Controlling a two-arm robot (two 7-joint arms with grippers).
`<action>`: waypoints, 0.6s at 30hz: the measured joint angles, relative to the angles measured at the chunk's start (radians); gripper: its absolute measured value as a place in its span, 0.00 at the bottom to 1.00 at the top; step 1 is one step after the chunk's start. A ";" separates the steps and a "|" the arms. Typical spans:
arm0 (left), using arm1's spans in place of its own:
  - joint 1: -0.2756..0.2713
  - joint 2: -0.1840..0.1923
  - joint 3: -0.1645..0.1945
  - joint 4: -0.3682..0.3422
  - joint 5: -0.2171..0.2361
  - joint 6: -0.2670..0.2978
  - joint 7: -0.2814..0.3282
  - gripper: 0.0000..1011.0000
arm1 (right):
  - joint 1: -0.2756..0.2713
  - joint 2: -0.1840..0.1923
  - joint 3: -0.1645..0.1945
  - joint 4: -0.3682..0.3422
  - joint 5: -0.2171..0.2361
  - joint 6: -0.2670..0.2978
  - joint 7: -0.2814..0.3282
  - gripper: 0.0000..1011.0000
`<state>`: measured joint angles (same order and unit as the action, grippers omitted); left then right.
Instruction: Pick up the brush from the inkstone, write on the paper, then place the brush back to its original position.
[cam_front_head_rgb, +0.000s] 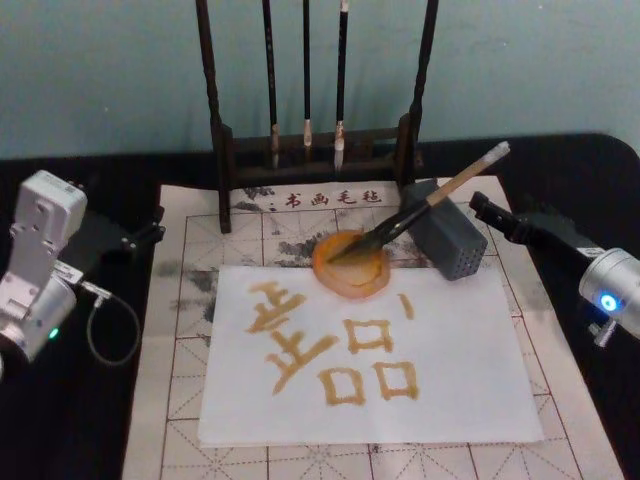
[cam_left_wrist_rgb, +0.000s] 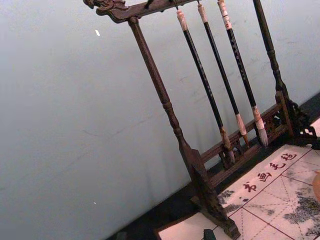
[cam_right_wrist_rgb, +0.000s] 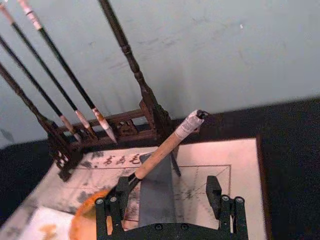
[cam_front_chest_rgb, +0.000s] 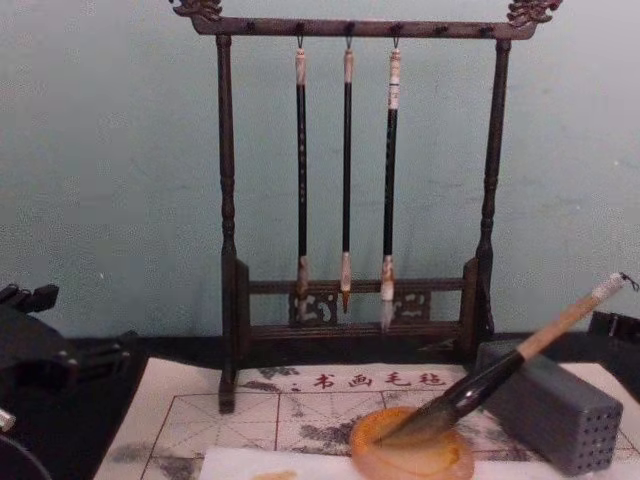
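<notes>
The brush lies tilted, its dark bristles in the round orange inkstone and its tan handle leaning on a grey block. The chest view has the brush and the inkstone low at the right. In front of the inkstone lies the white paper, bearing tan brushed characters. My right gripper hovers just right of the block, clear of the brush. In the right wrist view the right gripper is open, the brush crossing beyond its fingers. My left gripper hovers at the mat's left edge.
A dark wooden rack with three thin hanging brushes stands at the back of the table. A cream mat with a red grid lies under the paper. A cable loops by the left arm on the black tabletop.
</notes>
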<state>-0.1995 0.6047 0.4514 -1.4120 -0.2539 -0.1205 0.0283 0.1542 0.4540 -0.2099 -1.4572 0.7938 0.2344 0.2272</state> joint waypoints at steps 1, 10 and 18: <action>0.000 0.000 0.000 0.000 0.000 0.000 0.000 0.99 | 0.003 -0.010 0.007 0.003 0.026 0.020 -0.004 0.99; 0.000 0.000 0.000 0.000 0.000 0.000 0.000 0.99 | 0.034 -0.081 0.045 0.038 0.176 0.109 -0.066 0.99; 0.000 0.000 0.000 0.000 0.000 0.000 0.000 0.99 | 0.069 -0.128 0.060 0.077 0.254 0.135 -0.116 0.99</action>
<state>-0.1995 0.6047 0.4514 -1.4120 -0.2539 -0.1205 0.0283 0.2234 0.3258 -0.1504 -1.3803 1.0483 0.3693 0.1108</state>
